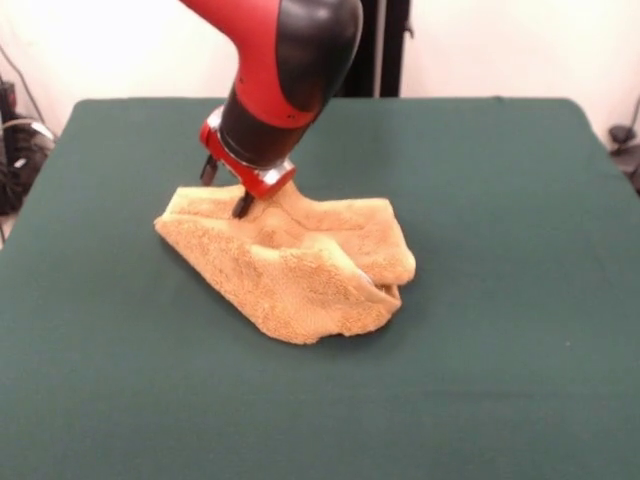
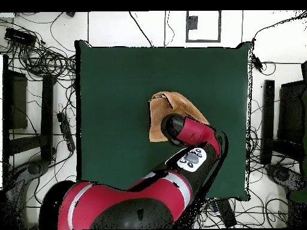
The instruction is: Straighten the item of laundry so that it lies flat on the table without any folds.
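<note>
The orange-tan towel (image 1: 300,265) lies crumpled and folded over itself on the dark green table (image 1: 500,300), left of the middle. My gripper (image 1: 250,203) comes down onto the towel's far edge. It is wide open at the cloth, which rises in a small peak up to the wrist. One black fingertip (image 1: 243,207) shows against the cloth. In the overhead view the towel (image 2: 171,103) shows as a folded, roughly triangular shape, and the arm (image 2: 190,133) covers its near part and hides the gripper. A bit of white label shows in the fold at the towel's right side.
Green table (image 2: 114,90) spreads on all sides of the towel. Cables and stands lie on the floor around the table (image 2: 42,60). A dark post stands behind the table's far edge (image 1: 385,45).
</note>
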Robot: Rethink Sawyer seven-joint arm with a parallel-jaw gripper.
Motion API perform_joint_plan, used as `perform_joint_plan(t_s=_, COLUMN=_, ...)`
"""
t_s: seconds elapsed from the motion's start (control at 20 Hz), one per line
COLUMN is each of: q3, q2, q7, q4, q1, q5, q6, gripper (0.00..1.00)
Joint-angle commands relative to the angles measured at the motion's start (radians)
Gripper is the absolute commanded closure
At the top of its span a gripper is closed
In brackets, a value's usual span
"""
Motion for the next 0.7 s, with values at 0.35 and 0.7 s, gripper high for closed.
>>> perform_joint_plan(t_s=0.35, q3=0.192, q2=0.041, q7=0.186, q4=0.205, q1=0.016, q5=-0.002, q6=-0.135, gripper=0.0)
perform_joint_plan(t_s=0.7, q3=0.244, q2=-0.036, q7=0.128, q4=0.27, q1=-0.01, q5=-0.029, q6=-0.242, gripper=0.0)
